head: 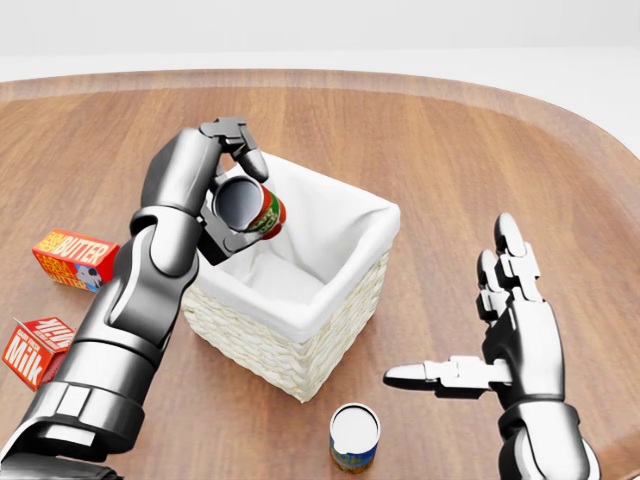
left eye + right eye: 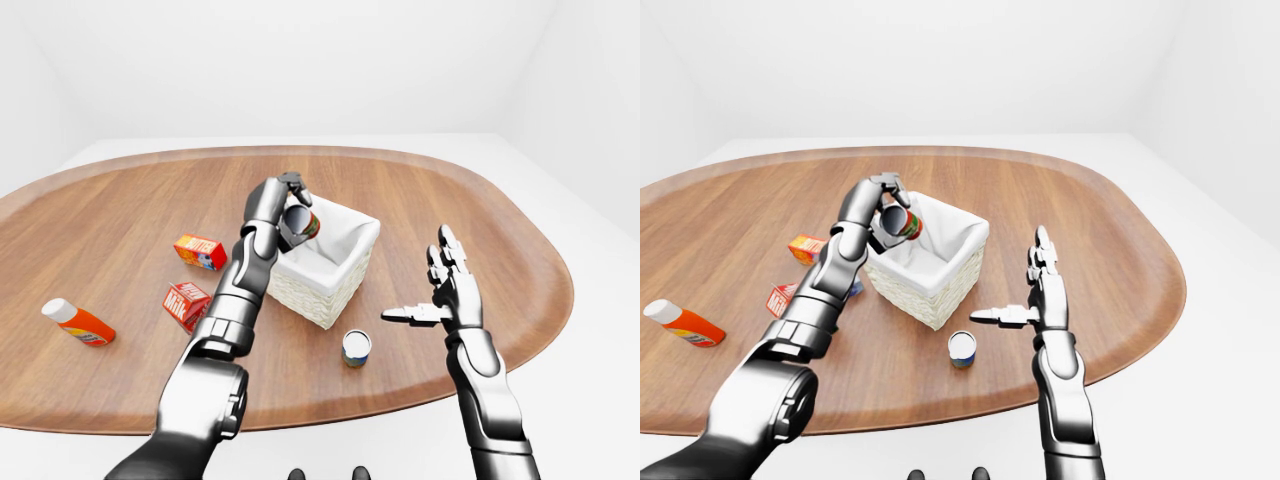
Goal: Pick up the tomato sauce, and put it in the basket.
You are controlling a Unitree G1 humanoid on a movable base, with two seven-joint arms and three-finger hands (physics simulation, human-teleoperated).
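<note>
My left hand (image 1: 232, 185) is shut on the tomato sauce can (image 1: 250, 207), a red and green tin lying on its side with its grey end toward me. It is held over the left rim of the white-lined wicker basket (image 1: 340, 300), above the opening. My right hand (image 1: 480, 340) is open and empty, fingers spread, to the right of the basket above the table.
A blue-labelled tin (image 1: 354, 437) stands below the basket. A butter box (image 1: 72, 257) and a milk carton (image 1: 32, 350) lie at the left. An orange bottle (image 2: 78, 322) lies far left on the wooden table (image 2: 450, 210).
</note>
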